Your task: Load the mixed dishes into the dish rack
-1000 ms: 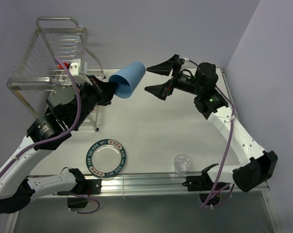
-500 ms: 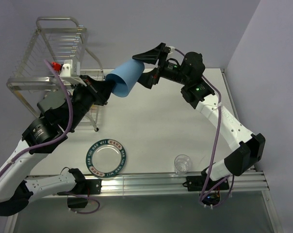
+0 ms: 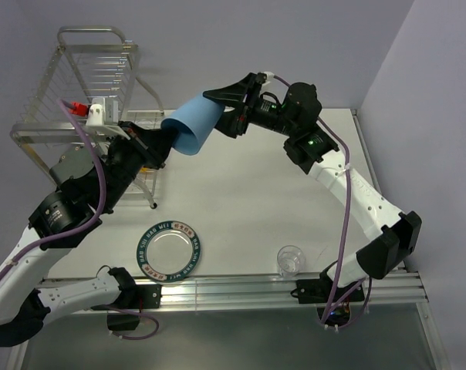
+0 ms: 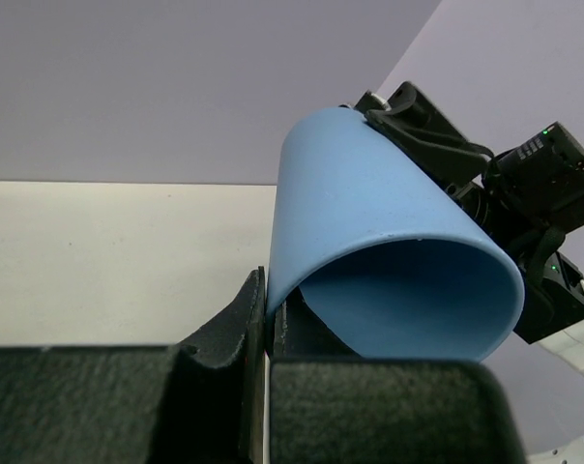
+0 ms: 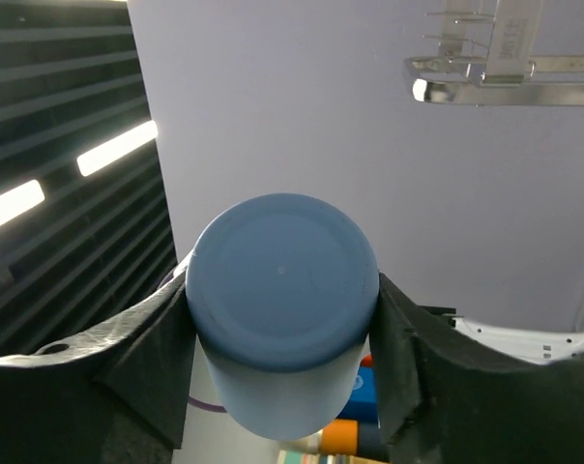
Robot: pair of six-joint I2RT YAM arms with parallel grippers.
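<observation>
Mid-task, a hand-over in the air.

- Light blue cup [image 3: 190, 127]: off the tabletop [image 3: 256, 200], held above its far-left corner, just beside the tall chrome-wire dish rack [image 3: 86, 77]. It lies on its side, mouth toward my left arm, closed base toward my right.
- Left tool [image 3: 165, 142]: pressed together, pinching the cup's rim wall, one finger inside the mouth and one outside.
- Right tool [image 3: 227, 112]: jaws set either side of the cup's base end. From the right wrist the pads lie against both sides, so I read it as gripping too.
- Cup interior, seen from the left wrist: nothing in it.

Progress, as I judge it:
- Cup not yet racked.
- Silver plate with the dark green lettered rim [image 3: 169, 250]: flat by the near edge, left of middle, nothing on it. Not loaded.
- Small clear glass [image 3: 291, 260]: upright by the near edge, right of middle, apparently empty. Not loaded.
- Mug and bowl: I cannot find either from overhead.

Rack: the upper tier shows only wire. The lower tier is largely hidden behind my left arm, so I cannot tell what it holds.
</observation>
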